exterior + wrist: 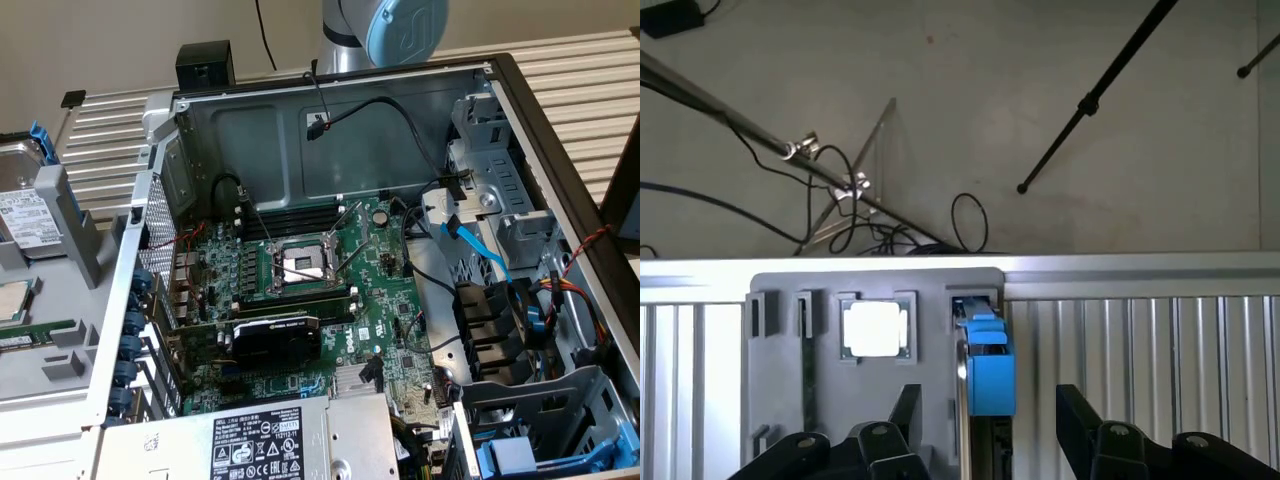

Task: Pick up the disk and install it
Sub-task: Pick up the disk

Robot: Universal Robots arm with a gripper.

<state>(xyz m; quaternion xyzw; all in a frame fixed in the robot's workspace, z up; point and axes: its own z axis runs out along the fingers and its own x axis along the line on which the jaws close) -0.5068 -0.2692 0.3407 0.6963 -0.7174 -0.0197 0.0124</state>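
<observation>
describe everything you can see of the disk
The disk is a flat silver hard drive with a white printed label, framed in a bright blue plastic carrier. It stands on edge in a slot of the grey holder at the exterior view's left, outside the computer case. In the wrist view the open gripper has its fingers flanking the blue end without touching it.

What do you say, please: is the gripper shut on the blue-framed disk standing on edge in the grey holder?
Not quite. The gripper is open, not shut on the disk: the wrist view shows its fingers spread, clear of the disk on both sides. The disk does stand on edge in the grey holder.
</observation>
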